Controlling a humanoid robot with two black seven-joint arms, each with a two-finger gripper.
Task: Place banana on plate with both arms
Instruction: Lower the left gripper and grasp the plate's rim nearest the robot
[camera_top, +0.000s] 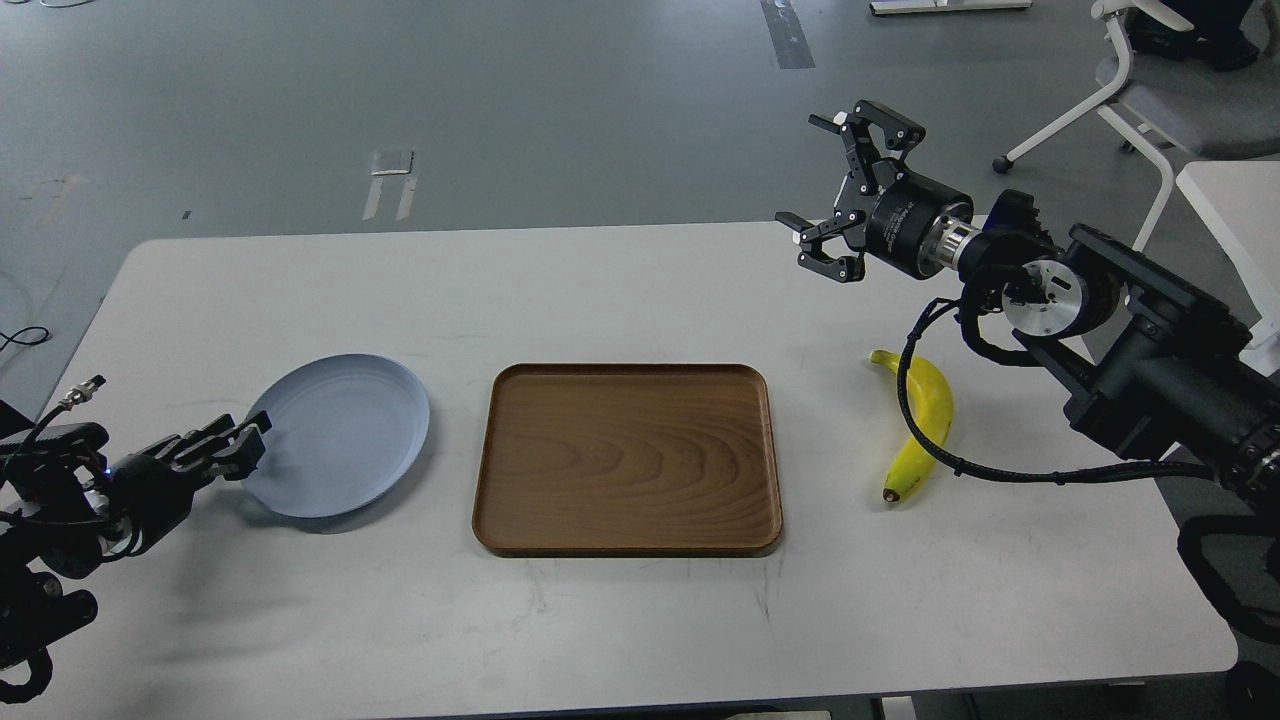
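Observation:
The pale blue-grey plate (345, 430) lies at the table's left, its far side tipped up slightly with a shadow under its near edge. My left gripper (245, 445) sits at the plate's left rim, fingers closed on the rim. The yellow banana (925, 430) lies flat on the table at the right, dark tip toward me, partly crossed by a black cable. My right gripper (805, 172) is open and empty, held in the air above the table's far edge, well beyond the banana.
A brown wooden tray (627, 458) lies in the middle of the white table (620, 620), between plate and banana. A white chair (1150, 90) and another white table (1235, 210) stand at the far right.

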